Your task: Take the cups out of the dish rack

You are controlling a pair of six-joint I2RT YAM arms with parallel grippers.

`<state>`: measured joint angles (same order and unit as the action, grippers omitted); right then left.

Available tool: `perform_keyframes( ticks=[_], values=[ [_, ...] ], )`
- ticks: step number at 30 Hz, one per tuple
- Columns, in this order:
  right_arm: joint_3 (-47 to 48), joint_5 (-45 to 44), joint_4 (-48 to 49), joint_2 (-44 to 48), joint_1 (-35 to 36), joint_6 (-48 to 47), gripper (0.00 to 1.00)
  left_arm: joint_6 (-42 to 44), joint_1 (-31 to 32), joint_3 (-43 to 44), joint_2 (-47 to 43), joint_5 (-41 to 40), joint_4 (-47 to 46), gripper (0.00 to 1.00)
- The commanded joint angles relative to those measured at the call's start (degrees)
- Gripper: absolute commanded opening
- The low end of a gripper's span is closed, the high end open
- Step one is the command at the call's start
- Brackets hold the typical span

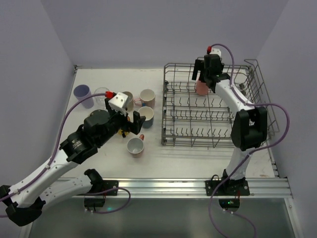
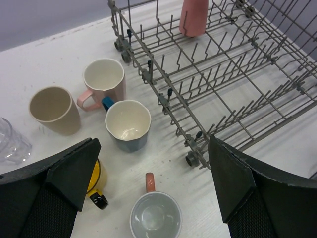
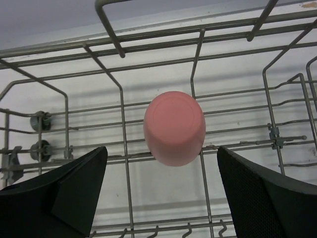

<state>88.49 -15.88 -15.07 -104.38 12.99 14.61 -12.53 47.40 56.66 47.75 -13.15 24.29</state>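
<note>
White tabletop (image 1: 198, 163) beneath two arms: the right gripper (image 3: 161, 151), spread wide and empty, hangs over the upside-down pink cup (image 3: 174, 128), centred between its fingers, base pointing up at it, at the far side of the dish rack (image 1: 198, 145), well apart from the open, empty left gripper (image 2: 152, 144).

Left pincer (image 2: 153, 173) spread wide, right pincer (image 3: 161, 171) spread wide

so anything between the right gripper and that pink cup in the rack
Nothing visible. The open right gripper faces the upturned base of the pink cup, a finger to each side in its wrist view. Wires of the rack run beside and behind it, none across.
</note>
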Motion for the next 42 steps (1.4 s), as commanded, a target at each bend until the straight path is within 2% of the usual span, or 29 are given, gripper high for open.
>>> perform_keyframes(
  ticks=[1,8,11,13,15,16,17,19,20,26,31,33,35,38,40,42],
  values=[
    [9.5,-2.8,-5.6,-5.8,-1.0,-2.5,0.94,4.3,0.2,-3.4,-1.3,-4.0,-6.5,1.0],
    [17.7,-5.2,-9.7,-15.0,-1.7,-2.5,0.91,4.1,0.2,-5.7,-2.0,-1.9,-7.8,1.0],
    [20.6,-5.0,-10.9,-17.5,-1.9,-2.8,0.84,4.1,0.1,-5.9,-1.4,-1.0,-8.1,1.0],
    [21.6,-5.0,-11.1,-18.6,-2.0,-3.0,0.69,4.1,0.1,-6.0,-1.0,-0.8,-8.2,1.0],
    [21.7,-5.0,-11.2,-18.5,-2.1,-3.0,0.61,4.1,-0.1,-6.0,-0.5,-0.7,-8.3,1.0],
    [21.6,-5.1,-11.0,-18.2,-2.1,-3.1,0.44,4.1,-0.3,-6.0,-0.3,-0.4,-8.4,1.0],
    [21.3,-5.6,-10.5,-17.2,-2.1,-3.0,0.34,4.0,-0.5,-5.9,-0.1,-0.3,-8.5,1.0],
    [18.9,-5.7,-7.1,-14.7,-1.9,-3.4,0.23,3.8,-1.2,-5.6,0.5,0.5,-8.6,1.0],
    [18.0,-5.7,-5.6,-11.5,-2.0,-3.4,0.2,3.7,-1.3,-5.3,0.7,0.9,-8.6,1.0],
    [10.7,-3.3,4.9,2.5,-1.9,-3.4,0.18,1.9,-2.1,-2.2,2.8,4.0,-8.1,1.0],
    [2.8,4.9,8.1,16.1,-1.8,0.8,0.18,-2.0,-2.2,0.1,3.2,8.9,-10.2,1.0],
    [-3.8,8.8,9.7,20.4,-1.8,5.9,0.18,-5.3,-2.2,0.4,3.6,11.1,-12.4,1.0],
    [-10.3,18.0,13.0,28.2,-1.8,13.2,0.18,-9.1,-2.2,-0.2,4.0,15.1,-17.6,1.0],
    [-28.0,30.7,22.9,38.6,-1.8,26.1,0.18,-14.5,-2.2,-1.6,5.9,21.0,-26.7,0.94],
    [-33.4,36.3,30.5,42.6,-1.8,32.9,0.18,-17.3,-2.2,-2.2,8.0,24.1,-31.6,0.88],
    [-41.1,43.2,40.1,47.2,-1.8,42.5,0.18,-21.0,-2.3,-2.6,10.1,25.6,-34.0,0.86]
  ],
)
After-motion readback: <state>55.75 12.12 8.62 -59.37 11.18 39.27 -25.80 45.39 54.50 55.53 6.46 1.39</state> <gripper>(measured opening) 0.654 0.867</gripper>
